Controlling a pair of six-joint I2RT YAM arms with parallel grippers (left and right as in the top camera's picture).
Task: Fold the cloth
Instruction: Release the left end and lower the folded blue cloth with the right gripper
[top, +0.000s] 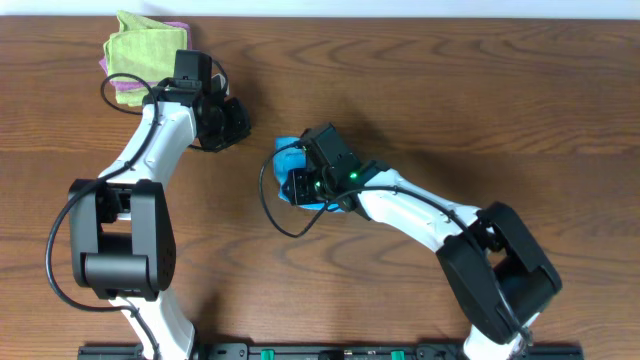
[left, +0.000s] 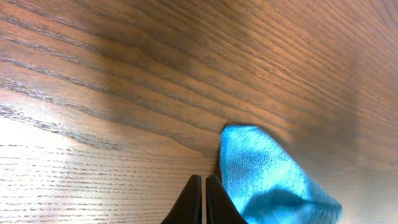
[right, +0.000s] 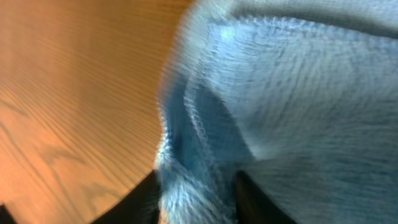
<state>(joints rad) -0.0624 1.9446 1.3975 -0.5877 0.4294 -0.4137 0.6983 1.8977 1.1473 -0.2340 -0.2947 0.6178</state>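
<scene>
The sky-blue cloth (top: 288, 150) lies bunched at the middle of the wooden table, mostly hidden under my right wrist. My right gripper (top: 298, 185) is down on it. In the right wrist view the cloth (right: 298, 93) fills most of the frame and a fold of it sits loose between the two fingers (right: 196, 193). My left gripper (top: 232, 120) is to the cloth's left, apart from it. In the left wrist view its fingers (left: 204, 179) are pressed together and empty, with the cloth's edge (left: 267, 177) just to their right.
A lime-green folded cloth (top: 140, 50) lies on a purple folded cloth (top: 125, 92) at the back left corner, behind the left arm. Bare wood table (top: 480, 90) lies to the right. Black cables loop beside both arms.
</scene>
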